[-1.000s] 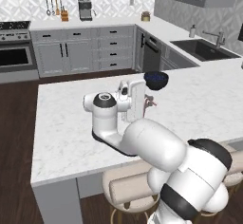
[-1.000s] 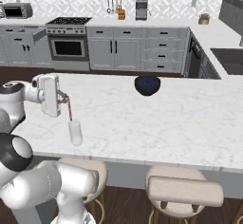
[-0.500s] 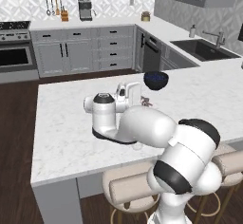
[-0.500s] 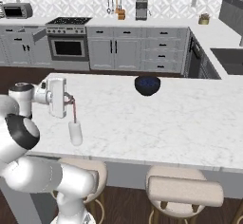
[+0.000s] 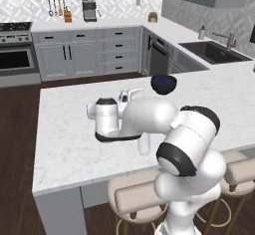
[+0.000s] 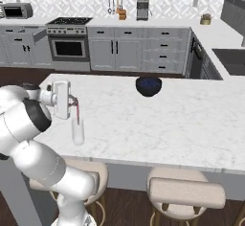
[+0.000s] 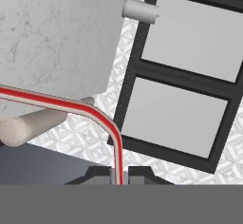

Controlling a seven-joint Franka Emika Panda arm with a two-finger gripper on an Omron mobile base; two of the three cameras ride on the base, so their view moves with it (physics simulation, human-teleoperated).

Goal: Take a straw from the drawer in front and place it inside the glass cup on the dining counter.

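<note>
Right base view, left of the frame: the white arm's two-finger gripper (image 6: 72,101) is clenched on the thin red straw (image 6: 77,113), its lower end dipping into the small clear glass cup (image 6: 77,131) on the white marble dining counter (image 6: 182,124), lined up to drop in.

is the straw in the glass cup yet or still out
Partly in: in the right base view the straw runs down from the shut gripper into the upright glass cup on the dining counter.
</note>
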